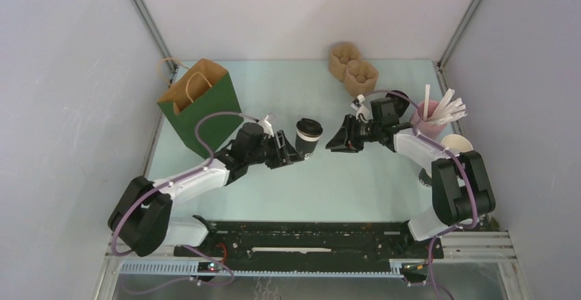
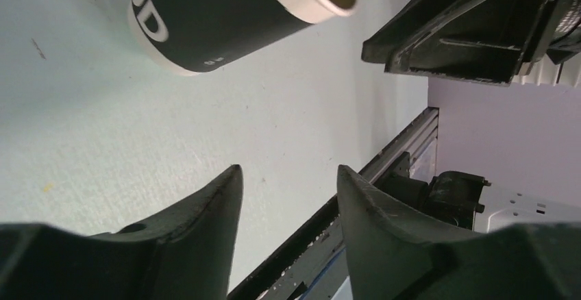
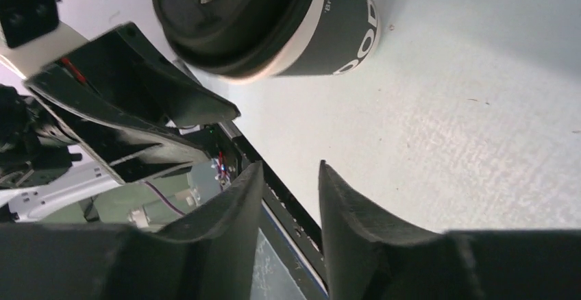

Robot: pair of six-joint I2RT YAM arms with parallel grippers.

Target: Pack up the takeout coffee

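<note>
The takeout coffee (image 1: 308, 135), a dark cup with white lettering and a black lid, stands upright on the pale table between my two grippers. My left gripper (image 1: 291, 155) sits just left of it and slightly nearer, open and holding nothing. In the left wrist view the takeout coffee (image 2: 219, 12) lies beyond the left gripper (image 2: 288, 177), well clear of the fingertips. My right gripper (image 1: 338, 142) hovers just right of the cup, a small gap apart. The right wrist view shows the takeout coffee (image 3: 274, 19) ahead of the right gripper (image 3: 291, 170), whose jaws are narrowly open and empty.
A green paper bag (image 1: 199, 105) with handles stands open at the back left. Brown cup carriers (image 1: 353, 69) lie by the back wall. A pink cup of white straws (image 1: 431, 118) and a stack of paper cups (image 1: 455, 144) stand at the right edge.
</note>
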